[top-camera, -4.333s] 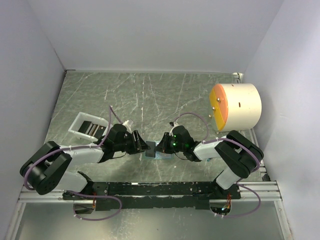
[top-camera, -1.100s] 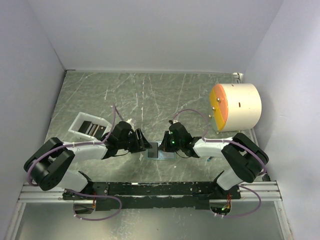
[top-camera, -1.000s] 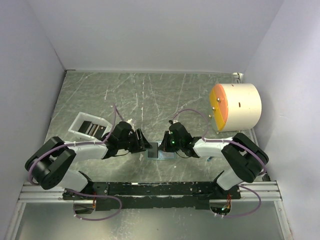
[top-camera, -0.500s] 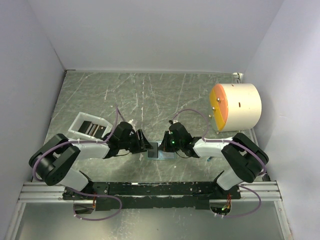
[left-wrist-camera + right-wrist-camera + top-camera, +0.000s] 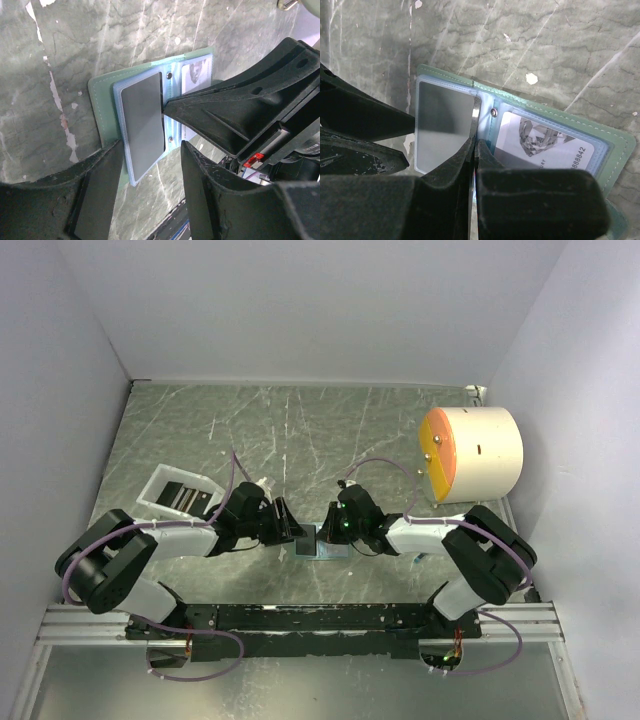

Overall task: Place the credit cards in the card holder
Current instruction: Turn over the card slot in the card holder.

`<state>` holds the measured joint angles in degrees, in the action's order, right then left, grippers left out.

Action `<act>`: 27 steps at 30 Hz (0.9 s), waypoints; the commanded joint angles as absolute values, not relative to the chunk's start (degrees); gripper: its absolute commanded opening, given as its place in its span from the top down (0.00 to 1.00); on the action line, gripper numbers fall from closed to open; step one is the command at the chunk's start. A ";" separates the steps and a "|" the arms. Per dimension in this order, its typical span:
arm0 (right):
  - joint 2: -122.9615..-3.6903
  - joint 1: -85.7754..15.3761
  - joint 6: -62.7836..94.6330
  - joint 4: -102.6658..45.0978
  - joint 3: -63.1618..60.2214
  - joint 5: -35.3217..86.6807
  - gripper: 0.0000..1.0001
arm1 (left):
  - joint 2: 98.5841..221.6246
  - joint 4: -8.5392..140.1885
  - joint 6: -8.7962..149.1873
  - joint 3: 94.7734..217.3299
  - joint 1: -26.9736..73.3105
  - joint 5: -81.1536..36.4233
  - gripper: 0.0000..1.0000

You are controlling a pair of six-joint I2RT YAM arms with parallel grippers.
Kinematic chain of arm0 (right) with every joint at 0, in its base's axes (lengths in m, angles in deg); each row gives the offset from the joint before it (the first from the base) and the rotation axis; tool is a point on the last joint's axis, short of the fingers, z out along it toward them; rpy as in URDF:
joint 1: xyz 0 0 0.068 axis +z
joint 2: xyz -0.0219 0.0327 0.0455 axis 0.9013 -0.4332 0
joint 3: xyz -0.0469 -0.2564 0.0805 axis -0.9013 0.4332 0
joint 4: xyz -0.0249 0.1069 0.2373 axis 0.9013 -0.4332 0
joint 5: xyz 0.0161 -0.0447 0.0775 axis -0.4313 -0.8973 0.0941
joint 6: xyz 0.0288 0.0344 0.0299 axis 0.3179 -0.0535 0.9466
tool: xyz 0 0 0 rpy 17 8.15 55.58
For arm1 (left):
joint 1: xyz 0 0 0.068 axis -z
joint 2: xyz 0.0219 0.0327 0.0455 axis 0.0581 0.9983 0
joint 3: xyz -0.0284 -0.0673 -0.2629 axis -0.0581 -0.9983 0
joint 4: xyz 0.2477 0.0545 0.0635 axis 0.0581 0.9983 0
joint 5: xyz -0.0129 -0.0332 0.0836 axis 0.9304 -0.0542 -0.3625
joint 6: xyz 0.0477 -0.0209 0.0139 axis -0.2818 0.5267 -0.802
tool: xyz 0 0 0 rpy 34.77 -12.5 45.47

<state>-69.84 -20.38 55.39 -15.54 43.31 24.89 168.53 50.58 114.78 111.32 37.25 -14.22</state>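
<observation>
Wallet (image 5: 102,107) lies open by the tabletop's (image 5: 300,430) near edge, centre, with a dark card (image 5: 142,117) on its left page. Left hand (image 5: 150,150) spread apart, straddling that page; right hand (image 5: 472,142) pressed together at the fold.

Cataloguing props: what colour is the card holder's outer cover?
Pale sage green; the card holder shows best in the left wrist view.

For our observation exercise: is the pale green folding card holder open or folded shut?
Open: the pale green folding card holder lies spread flat, light blue pockets showing on both halves.
</observation>
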 commanded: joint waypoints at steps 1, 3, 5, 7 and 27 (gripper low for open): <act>-72.58 -20.16 54.41 -18.99 44.02 22.72 0.97 | 167.49 50.24 114.11 112.83 36.99 -13.45 0.40; -72.62 -20.10 54.46 -19.00 44.02 22.74 0.97 | 167.58 49.89 114.24 112.69 36.94 -13.16 0.40; -72.74 -20.12 54.46 -18.97 44.01 22.79 0.97 | 167.62 49.51 114.38 112.47 36.96 -13.02 0.40; -72.74 -20.12 54.46 -18.96 43.94 22.82 0.97 | 167.81 49.23 114.42 112.53 37.01 -12.80 0.40; -73.43 -19.66 54.55 -18.79 43.72 22.81 0.97 | 166.76 52.11 113.87 112.75 37.05 -14.69 0.40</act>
